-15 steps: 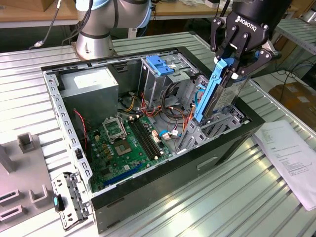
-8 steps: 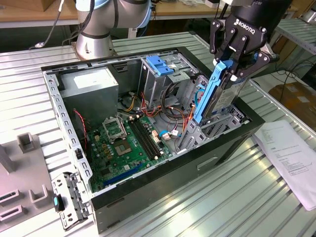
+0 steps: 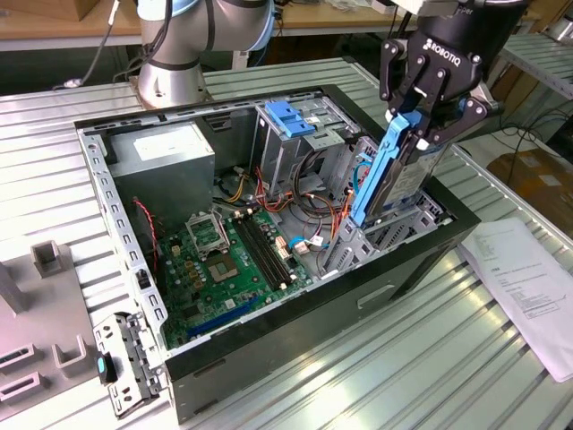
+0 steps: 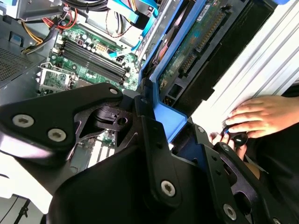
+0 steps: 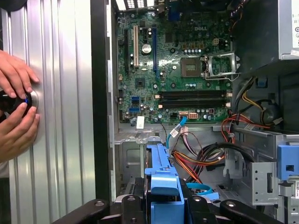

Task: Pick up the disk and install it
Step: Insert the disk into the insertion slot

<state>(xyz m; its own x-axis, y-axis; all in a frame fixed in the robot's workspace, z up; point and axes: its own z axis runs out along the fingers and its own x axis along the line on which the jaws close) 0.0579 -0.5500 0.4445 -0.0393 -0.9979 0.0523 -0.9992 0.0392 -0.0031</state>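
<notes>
Clamping one disk (image 3: 410,175), one gripper (image 3: 419,121) hangs — over one open case (image 3: 269,354).

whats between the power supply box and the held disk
Between the box and disk: the metal drive cage with blue handle, plus loose cables, in the exterior view.

Quick headcount: one open computer case (image 3: 286,336) with one motherboard (image 3: 233,269) in it. The board carries one CPU socket (image 5: 191,67) and what looks like four memory slots (image 5: 194,98), though they're hard to separate. In the exterior view, one grey power-supply box (image 3: 166,161) sits at 10 o'clock inside the case and one drive cage (image 3: 286,143) at 1 o'clock. One gripper (image 3: 428,125), one disk (image 3: 407,179). One paper sheet (image 3: 528,287) lies at 4 o'clock off the case, one loose metal bracket (image 3: 125,358) at 8 o'clock. Two hands (image 5: 14,72), counting the second hand (image 5: 16,133).
</notes>
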